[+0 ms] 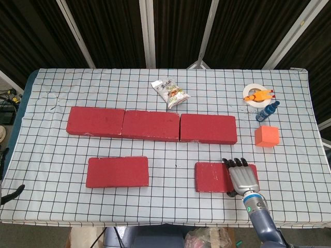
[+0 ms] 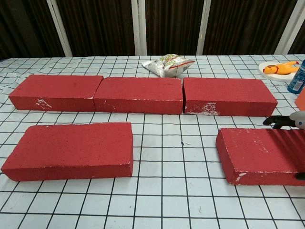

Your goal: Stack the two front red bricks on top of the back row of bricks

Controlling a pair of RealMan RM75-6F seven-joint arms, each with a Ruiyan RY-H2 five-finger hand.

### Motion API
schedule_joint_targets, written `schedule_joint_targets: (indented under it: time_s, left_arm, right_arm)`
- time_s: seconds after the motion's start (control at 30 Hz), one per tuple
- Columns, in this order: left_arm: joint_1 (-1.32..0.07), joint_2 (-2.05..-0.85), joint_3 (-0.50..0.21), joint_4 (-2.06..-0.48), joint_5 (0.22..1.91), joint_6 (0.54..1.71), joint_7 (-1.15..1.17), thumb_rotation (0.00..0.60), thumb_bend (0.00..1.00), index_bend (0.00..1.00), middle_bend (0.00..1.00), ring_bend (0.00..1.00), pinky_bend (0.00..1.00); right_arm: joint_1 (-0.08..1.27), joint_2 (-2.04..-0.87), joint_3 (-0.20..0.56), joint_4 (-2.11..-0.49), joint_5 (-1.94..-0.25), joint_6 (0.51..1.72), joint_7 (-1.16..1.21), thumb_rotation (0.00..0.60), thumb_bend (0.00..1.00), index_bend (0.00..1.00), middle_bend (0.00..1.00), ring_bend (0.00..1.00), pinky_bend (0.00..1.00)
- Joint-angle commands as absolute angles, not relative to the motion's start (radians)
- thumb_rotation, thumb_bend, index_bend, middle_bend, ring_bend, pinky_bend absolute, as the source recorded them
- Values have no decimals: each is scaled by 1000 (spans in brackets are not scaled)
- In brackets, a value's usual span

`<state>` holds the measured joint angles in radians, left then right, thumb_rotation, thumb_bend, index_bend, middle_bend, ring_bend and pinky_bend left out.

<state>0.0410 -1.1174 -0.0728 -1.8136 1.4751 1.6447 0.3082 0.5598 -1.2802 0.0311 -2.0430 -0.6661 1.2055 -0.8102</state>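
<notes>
Three red bricks form the back row end to end: left [image 1: 95,121] [image 2: 56,92], middle [image 1: 151,125] [image 2: 138,94], right [image 1: 208,128] [image 2: 228,96]. The front left brick [image 1: 117,172] [image 2: 71,150] lies flat by itself. Flat on the table too is the front right brick [image 1: 213,176] [image 2: 259,153]. My right hand [image 1: 242,177] [image 2: 290,121] is over its right end, fingers stretched out and spread toward the back row, nothing gripped. Whether it touches the brick is unclear. Only a dark sliver [image 1: 11,194] shows at the left edge, perhaps of my left hand.
A snack bag [image 1: 170,93] [image 2: 167,65] lies behind the back row. At the far right are a tape roll with an orange toy chicken [image 1: 257,95] [image 2: 281,68], a blue bottle [image 1: 267,111] [image 2: 298,78] and an orange cube [image 1: 267,136].
</notes>
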Motion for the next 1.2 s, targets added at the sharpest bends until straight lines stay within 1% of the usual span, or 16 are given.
schedule_joint_targets:
  time_s: [0.03, 0.2, 0.33, 0.47, 0.63, 0.73, 0.83, 0.87, 0.97, 1.1, 1.2]
  left_arm:
    - [41, -1118, -72, -1814, 1475, 1645, 309, 600, 0, 78, 0, 0, 74]
    - [41, -1117, -71, -1814, 1474, 1644, 307, 600, 0, 78, 0, 0, 74]
    - [41, -1114, -71, -1815, 1471, 1643, 303, 600, 0, 78, 0, 0, 74]
    - [41, -1114, -72, -1814, 1470, 1644, 300, 600, 0, 78, 0, 0, 74]
    - [38, -1115, -74, -1813, 1461, 1639, 305, 600, 0, 78, 0, 0, 74]
    - [36, -1117, -77, -1814, 1454, 1636, 310, 600, 0, 78, 0, 0, 74]
    - [35, -1119, -80, -1814, 1445, 1635, 316, 600, 0, 78, 0, 0, 74]
    - [34, -1120, -83, -1814, 1440, 1635, 318, 600, 0, 78, 0, 0, 74]
    - [33, -1122, -87, -1814, 1428, 1634, 323, 600, 0, 78, 0, 0, 74]
    - [30, -1125, -93, -1813, 1414, 1632, 330, 600, 0, 78, 0, 0, 74]
    - [28, -1127, -97, -1812, 1401, 1628, 334, 600, 0, 78, 0, 0, 74]
  right_arm:
    - [561, -1284, 26, -2043, -680, 1221, -808, 600, 185, 95, 227, 101, 0]
    - [565, -1276, 21, -2063, -704, 1251, -814, 600, 185, 145, 241, 115, 0]
    - [575, -1242, 32, -2106, -708, 1275, -826, 600, 184, 189, 244, 116, 0]
    - [597, -1194, 61, -2159, -693, 1301, -846, 600, 184, 215, 245, 115, 0]
    - [660, -1121, 140, -2239, -614, 1309, -881, 600, 185, 230, 245, 116, 0]
    - [740, -1085, 216, -2263, -493, 1297, -923, 600, 185, 231, 245, 116, 0]
    - [851, -1072, 305, -2254, -316, 1274, -972, 600, 184, 230, 245, 116, 0]
    - [900, -1071, 341, -2238, -234, 1261, -988, 600, 184, 230, 245, 116, 0]
    - [1028, -1087, 415, -2167, -29, 1234, -1039, 600, 184, 230, 245, 116, 0]
    - [1176, -1151, 465, -2027, 183, 1222, -1108, 600, 185, 230, 245, 116, 0]
    - [1259, -1210, 486, -1906, 308, 1188, -1154, 600, 184, 230, 245, 115, 0]
